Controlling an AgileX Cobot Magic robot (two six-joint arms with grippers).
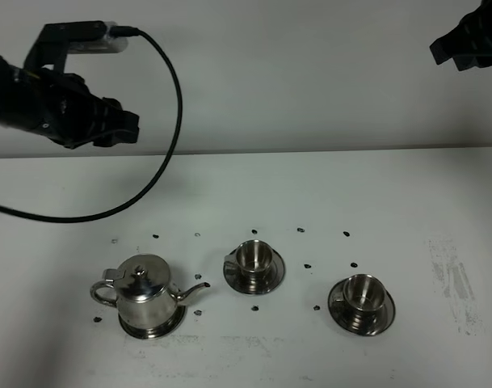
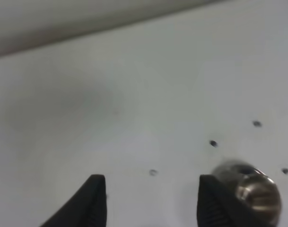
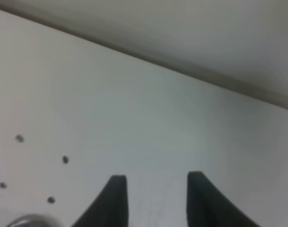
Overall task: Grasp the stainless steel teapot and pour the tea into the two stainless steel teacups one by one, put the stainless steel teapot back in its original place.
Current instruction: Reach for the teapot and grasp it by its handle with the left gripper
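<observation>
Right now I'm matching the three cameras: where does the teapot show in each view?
Exterior high: teapot, lower left of the table.
Left wrist: unsure; a blurred steel piece beside one fingertip looks more like a cup.
Right wrist: no teapot to make out, only a steel sliver.
Shared landmark: the black dots on the white table.

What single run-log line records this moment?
teapot on saucer, untouched | teacups upright | left gripper open, empty | right gripper open, empty

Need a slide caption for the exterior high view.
Steel teapot on its saucer, two cups on saucers beside it; both grippers high, empty.
</observation>
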